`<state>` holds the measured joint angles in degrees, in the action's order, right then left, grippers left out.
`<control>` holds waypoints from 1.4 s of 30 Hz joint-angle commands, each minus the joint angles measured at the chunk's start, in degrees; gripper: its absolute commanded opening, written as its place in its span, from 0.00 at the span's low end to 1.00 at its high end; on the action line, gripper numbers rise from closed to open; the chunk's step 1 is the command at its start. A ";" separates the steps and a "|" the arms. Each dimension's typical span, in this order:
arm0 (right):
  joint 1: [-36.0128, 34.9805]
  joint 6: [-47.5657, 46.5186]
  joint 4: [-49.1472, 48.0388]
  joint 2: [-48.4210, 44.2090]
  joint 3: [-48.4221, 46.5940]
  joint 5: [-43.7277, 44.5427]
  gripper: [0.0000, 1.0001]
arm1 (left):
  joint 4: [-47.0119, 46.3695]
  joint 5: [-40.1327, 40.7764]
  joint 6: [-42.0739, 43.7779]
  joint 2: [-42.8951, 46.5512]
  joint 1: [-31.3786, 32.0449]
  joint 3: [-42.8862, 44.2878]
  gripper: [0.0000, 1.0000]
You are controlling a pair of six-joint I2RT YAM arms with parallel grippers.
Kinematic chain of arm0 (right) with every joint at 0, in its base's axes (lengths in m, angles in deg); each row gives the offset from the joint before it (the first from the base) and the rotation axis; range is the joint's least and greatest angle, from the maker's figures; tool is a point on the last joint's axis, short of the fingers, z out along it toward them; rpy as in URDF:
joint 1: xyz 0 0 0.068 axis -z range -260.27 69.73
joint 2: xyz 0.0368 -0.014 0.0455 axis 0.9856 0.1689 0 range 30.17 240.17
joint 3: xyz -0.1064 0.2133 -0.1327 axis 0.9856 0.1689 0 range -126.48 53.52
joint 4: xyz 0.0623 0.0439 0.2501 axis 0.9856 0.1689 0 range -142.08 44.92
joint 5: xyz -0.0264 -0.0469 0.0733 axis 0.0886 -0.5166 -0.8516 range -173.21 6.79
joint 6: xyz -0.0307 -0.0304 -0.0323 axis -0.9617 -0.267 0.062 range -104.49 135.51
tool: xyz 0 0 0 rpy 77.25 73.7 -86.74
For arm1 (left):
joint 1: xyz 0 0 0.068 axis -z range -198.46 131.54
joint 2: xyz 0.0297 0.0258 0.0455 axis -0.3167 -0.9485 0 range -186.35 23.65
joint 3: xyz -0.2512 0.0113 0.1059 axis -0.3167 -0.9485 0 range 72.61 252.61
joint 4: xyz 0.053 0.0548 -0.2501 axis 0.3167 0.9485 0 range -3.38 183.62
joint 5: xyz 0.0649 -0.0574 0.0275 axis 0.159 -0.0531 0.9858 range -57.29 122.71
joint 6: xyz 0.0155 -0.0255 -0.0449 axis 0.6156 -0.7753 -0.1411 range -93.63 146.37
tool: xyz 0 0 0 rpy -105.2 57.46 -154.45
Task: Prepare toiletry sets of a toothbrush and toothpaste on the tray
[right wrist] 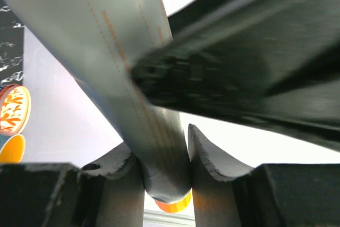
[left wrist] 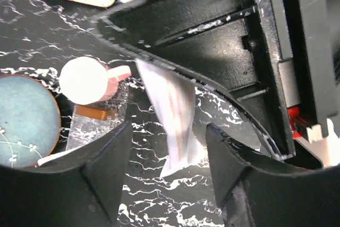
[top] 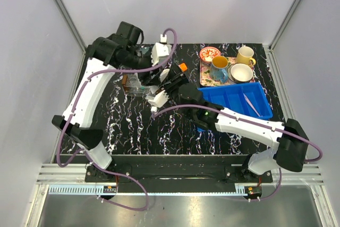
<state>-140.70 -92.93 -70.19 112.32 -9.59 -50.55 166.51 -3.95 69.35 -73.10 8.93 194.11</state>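
Over the marbled black table (top: pixel 133 126), just right of the clear oblong tray (top: pixel 133 86), the smooth white, orange-capped toothpaste (right wrist: pixel 138 78) is clamped near its cap by the right gripper (right wrist: pixel 164 155). The left gripper (left wrist: pixel 167 142) has its black wedge-shaped jaws parted on either side of the tube's flat end.

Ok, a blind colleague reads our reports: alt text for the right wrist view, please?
A white toothpaste tube with orange lettering fills the view, clamped near its orange cap between the fingers of the right tool. A blurred black arm part crosses from the right; black marbled table shows at far left.
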 commanded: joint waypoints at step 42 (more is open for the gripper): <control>28.86 98.93 61.19 7.85 -49.13 -71.06 0.08 | -49.73 -26.77 -42.09 16.05 -22.39 -20.75 0.75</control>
<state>-114.01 0.33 -0.96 122.04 -57.87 -114.26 125.25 -24.39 30.03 -60.99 -13.49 175.51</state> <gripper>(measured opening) 0.382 0.751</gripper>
